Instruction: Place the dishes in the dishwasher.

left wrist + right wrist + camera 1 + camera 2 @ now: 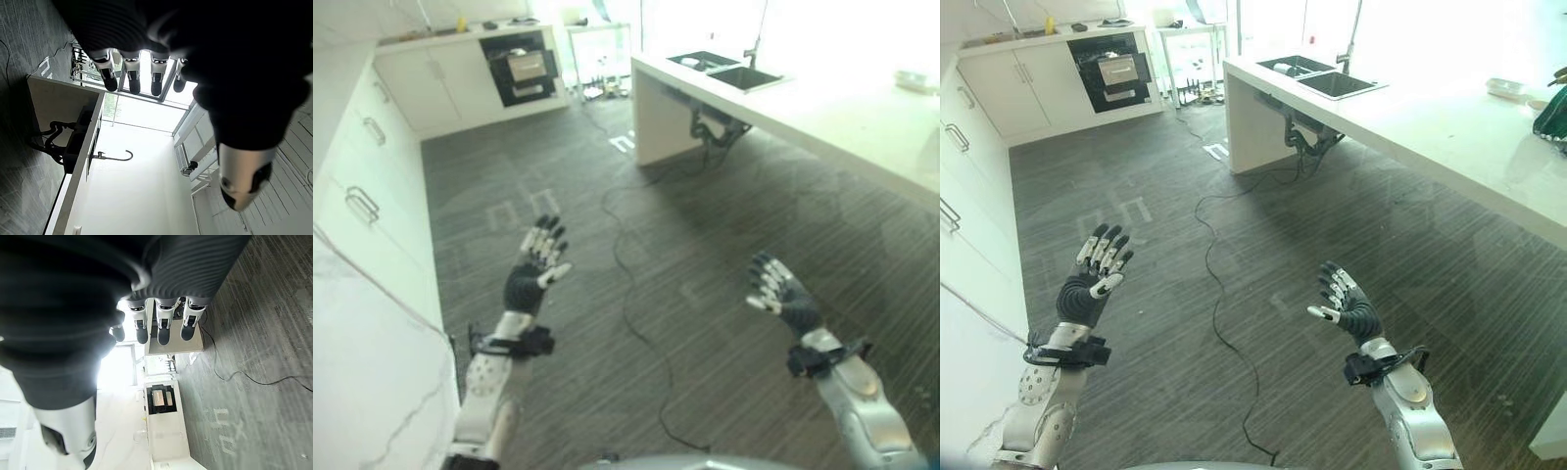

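Both hands hover over the dark grey striped plank floor point(1449, 284), holding nothing — the left hand point(534, 268) and the right hand point(780, 291) each have straight, spread fingers. The black built-in dishwasher point(520, 67) sits open in the white cabinet run point(431, 83) along the far wall, well apart from both hands. A pale shallow dish point(1505, 88) rests near the right edge of the long white countertop point(1430, 113), beyond its dark inset sink point(1332, 83).

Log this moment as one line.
left hand: open, empty, raised over floor | right hand: open, empty, raised | open black dishwasher: far end of room | dishes: none held
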